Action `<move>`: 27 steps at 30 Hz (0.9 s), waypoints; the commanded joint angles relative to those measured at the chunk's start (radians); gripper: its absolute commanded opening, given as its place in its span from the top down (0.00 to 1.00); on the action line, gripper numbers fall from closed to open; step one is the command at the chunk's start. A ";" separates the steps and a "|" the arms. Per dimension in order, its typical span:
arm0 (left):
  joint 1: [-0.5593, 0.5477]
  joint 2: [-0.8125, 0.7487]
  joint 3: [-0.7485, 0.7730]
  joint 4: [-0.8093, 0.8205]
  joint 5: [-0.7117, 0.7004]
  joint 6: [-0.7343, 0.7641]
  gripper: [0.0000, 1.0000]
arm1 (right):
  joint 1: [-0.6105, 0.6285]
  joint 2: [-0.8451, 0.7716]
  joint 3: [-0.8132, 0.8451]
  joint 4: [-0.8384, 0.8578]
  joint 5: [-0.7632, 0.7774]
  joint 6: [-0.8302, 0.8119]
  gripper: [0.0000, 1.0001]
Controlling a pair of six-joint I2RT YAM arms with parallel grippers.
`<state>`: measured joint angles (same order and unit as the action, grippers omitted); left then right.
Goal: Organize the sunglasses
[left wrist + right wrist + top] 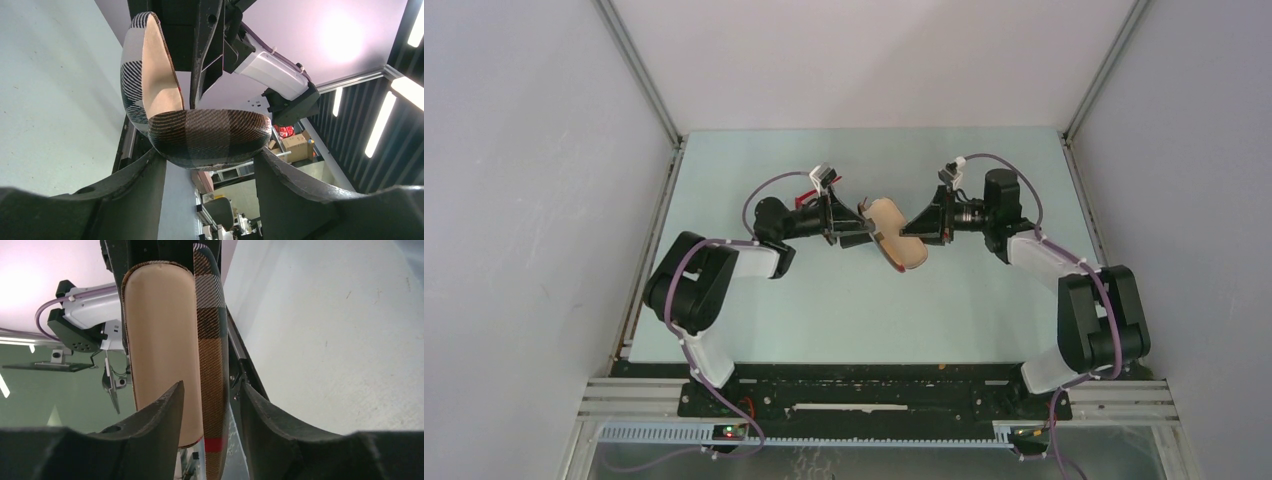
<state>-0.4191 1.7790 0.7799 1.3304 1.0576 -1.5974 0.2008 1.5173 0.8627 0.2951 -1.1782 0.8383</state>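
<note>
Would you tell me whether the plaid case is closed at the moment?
No, the plaid case gapes open, its tan lining plainly showing.

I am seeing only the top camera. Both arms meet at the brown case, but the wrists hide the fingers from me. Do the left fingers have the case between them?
Observer: Yes. The left wrist view shows the left fingers on both sides of one plaid shell of the case, touching it.
Operator: And the other arm?
Observer: The right fingers straddle the case's plaid edge, with a gap beside one finger, so I would call them open.
Operator: Are the sunglasses inside?
Observer: The tan lining that shows is bare; the other shell's inside is hidden, so I cannot tell.
</note>
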 commanded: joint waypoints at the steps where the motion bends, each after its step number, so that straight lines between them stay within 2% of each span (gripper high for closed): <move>1: -0.005 -0.039 0.031 0.068 0.022 0.007 1.00 | 0.022 0.008 0.025 0.039 -0.064 -0.006 0.52; 10: -0.006 -0.034 0.053 0.067 0.037 -0.003 0.99 | 0.034 -0.007 0.026 -0.002 -0.034 -0.027 0.82; 11: -0.006 -0.033 0.056 0.067 0.038 -0.005 0.95 | 0.035 -0.012 0.025 -0.010 -0.026 -0.031 0.86; 14: -0.006 -0.027 0.065 0.068 0.035 -0.008 0.63 | 0.037 -0.033 0.025 -0.050 0.018 -0.044 1.00; 15: -0.006 -0.027 0.068 0.064 0.033 -0.009 0.51 | 0.036 -0.047 0.025 -0.077 0.042 -0.058 1.00; 16: -0.006 -0.025 0.072 0.061 0.033 -0.009 0.43 | 0.035 -0.059 0.025 -0.109 0.074 -0.076 1.00; 19: -0.003 -0.025 0.077 0.049 0.030 -0.006 0.26 | 0.022 -0.108 0.019 -0.218 0.186 -0.129 1.00; 20: -0.001 -0.026 0.076 0.024 0.027 0.003 0.12 | 0.015 -0.130 0.002 -0.227 0.229 -0.124 1.00; 23: 0.003 -0.038 0.070 -0.066 0.014 0.065 0.01 | -0.016 -0.207 -0.053 -0.220 0.322 -0.089 1.00; 27: 0.006 -0.079 0.071 -0.279 -0.012 0.214 0.00 | -0.034 -0.309 -0.087 -0.278 0.467 -0.083 1.00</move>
<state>-0.4175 1.7706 0.8070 1.2411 1.0725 -1.5490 0.1856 1.3098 0.7918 0.0757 -0.8921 0.7521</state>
